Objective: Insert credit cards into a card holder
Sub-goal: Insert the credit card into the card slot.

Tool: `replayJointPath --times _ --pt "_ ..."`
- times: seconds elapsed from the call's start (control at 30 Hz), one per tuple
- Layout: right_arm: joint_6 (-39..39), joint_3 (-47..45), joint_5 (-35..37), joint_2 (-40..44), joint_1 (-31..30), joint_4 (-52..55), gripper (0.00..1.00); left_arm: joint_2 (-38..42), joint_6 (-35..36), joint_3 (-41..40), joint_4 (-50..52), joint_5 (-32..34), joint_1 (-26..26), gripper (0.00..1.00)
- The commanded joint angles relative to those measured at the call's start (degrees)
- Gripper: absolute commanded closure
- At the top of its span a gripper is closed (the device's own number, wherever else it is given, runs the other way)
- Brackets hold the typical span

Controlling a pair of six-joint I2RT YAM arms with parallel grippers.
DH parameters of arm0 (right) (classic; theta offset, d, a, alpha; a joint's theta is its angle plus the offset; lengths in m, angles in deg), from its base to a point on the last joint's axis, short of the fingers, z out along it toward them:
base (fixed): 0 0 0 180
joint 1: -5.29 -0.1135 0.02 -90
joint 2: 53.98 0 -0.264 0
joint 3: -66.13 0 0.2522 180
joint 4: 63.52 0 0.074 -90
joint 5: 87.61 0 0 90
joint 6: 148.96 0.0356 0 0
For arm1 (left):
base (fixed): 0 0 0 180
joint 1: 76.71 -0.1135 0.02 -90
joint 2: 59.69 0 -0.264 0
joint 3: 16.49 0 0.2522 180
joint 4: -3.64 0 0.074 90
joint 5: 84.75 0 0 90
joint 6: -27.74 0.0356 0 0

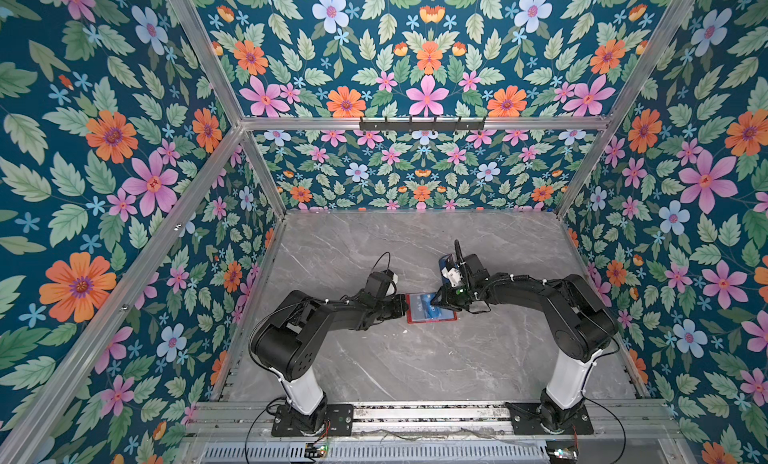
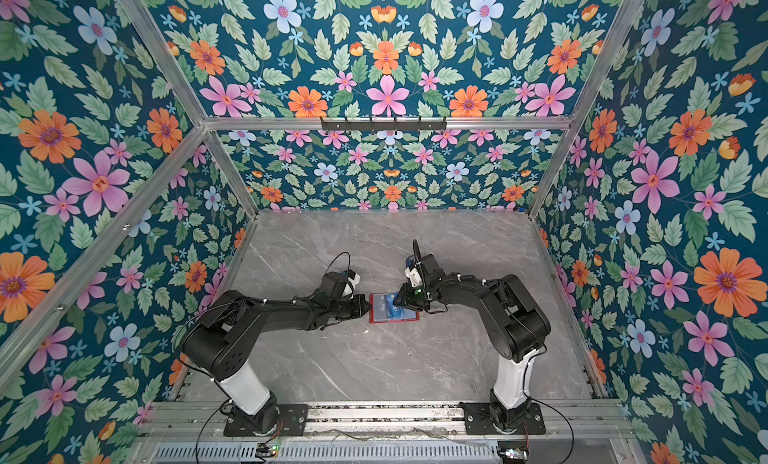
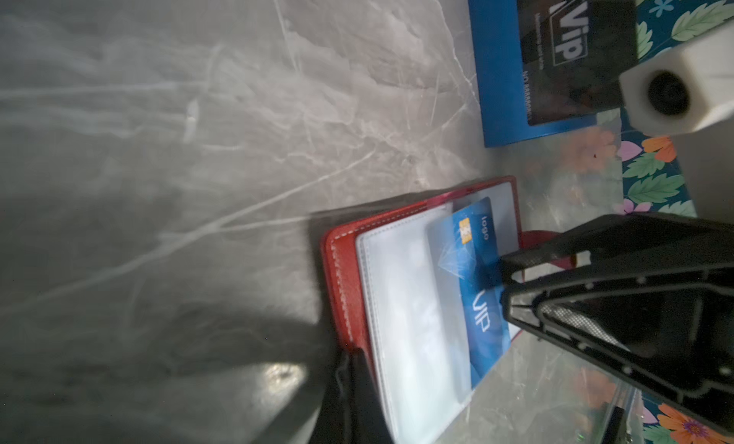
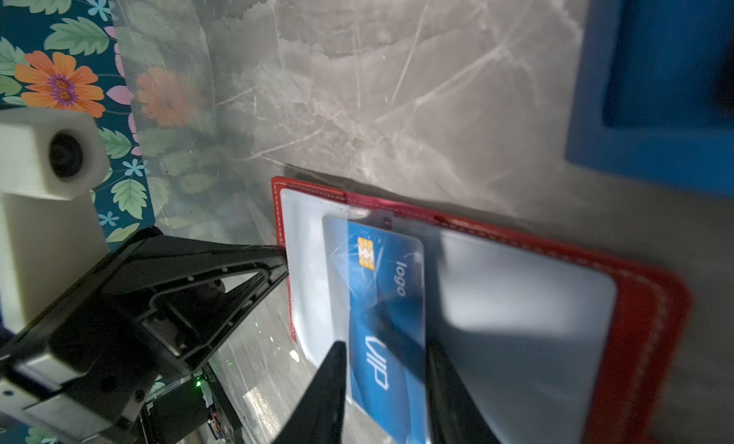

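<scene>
Item 1, left gripper (image 1: 402, 306): low over the grey marble table (image 1: 415, 370), at the left edge of the card holder. Jaws together, pinching that edge as far as the wrist views show.

Item 2, card holder (image 4: 639, 326): red wallet with white stitching, lying open and flat near the middle of the table, between the two grippers. Its clear sleeves (image 4: 516, 287) face up.

Item 3, credit card (image 4: 381, 303): blue, gold chip, lettered "VIP" and "logo". It lies on the open card holder, one long edge under a clear sleeve, the rest out.

Item 4, right gripper (image 4: 385, 344): over the right part of the card holder, above the blue card. Fingers (image 4: 329, 382) apart, one on either side of the card; no clamp on it shows.

Item 5, blue card rack (image 3: 496, 84): on the table just beyond the card holder, largely hidden by the right wrist in both top views. A dark card (image 3: 576, 44) marked "VIP" stands in it.
</scene>
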Motion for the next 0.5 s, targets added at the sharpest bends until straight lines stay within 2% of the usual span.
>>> replayJointPath --times 0.0,0.23,0.47 --pt "-1.1 0.6 4.1 0.5 -0.4 4.4 0.60 -0.7 0.8 -0.3 6.7 1.6 0.1 1.00" --pt "-2.4 2.2 8.8 2.1 -1.9 8.2 0.49 -0.8 0.9 0.0 6.8 1.3 0.1 1.00" --pt "-3.7 4.1 14.5 3.7 -3.8 12.0 0.49 -0.8 1.0 0.0 6.9 1.3 0.1 1.00"
